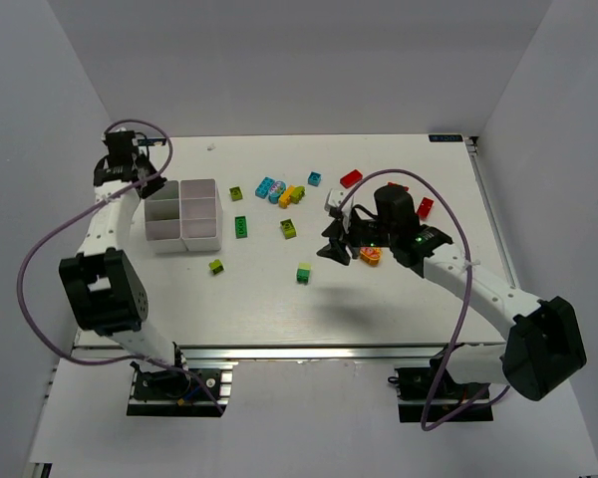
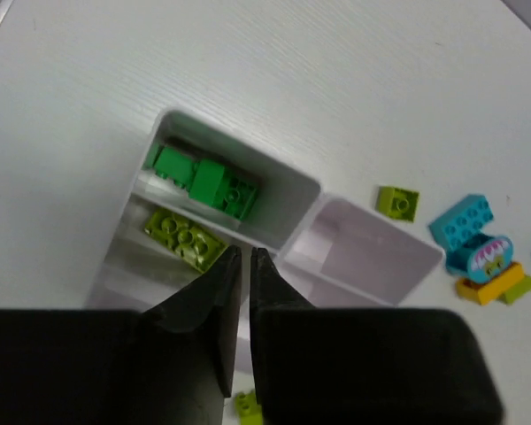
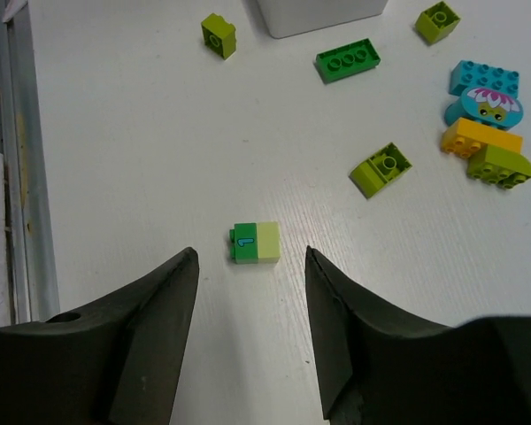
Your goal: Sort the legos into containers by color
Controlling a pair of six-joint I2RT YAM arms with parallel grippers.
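The containers are a white divided tray (image 1: 182,207) at the left of the table. One of its compartments holds green legos (image 2: 203,181), the one beside it a lime brick (image 2: 184,237). My left gripper (image 2: 243,253) hangs over the tray wall (image 2: 294,232), shut and empty. My right gripper (image 3: 250,255) is open above the table. A green-and-lime brick (image 3: 255,243) lies just ahead of its fingertips, not touching them. In the top view this brick (image 1: 304,271) sits left of the right gripper (image 1: 337,245).
Loose legos are scattered mid-table: a green plate (image 1: 241,226), lime bricks (image 1: 288,228) (image 1: 216,266) (image 1: 236,192), a cyan and orange cluster (image 1: 279,191), red bricks (image 1: 351,178) (image 1: 425,207). An orange piece (image 1: 371,255) lies under the right arm.
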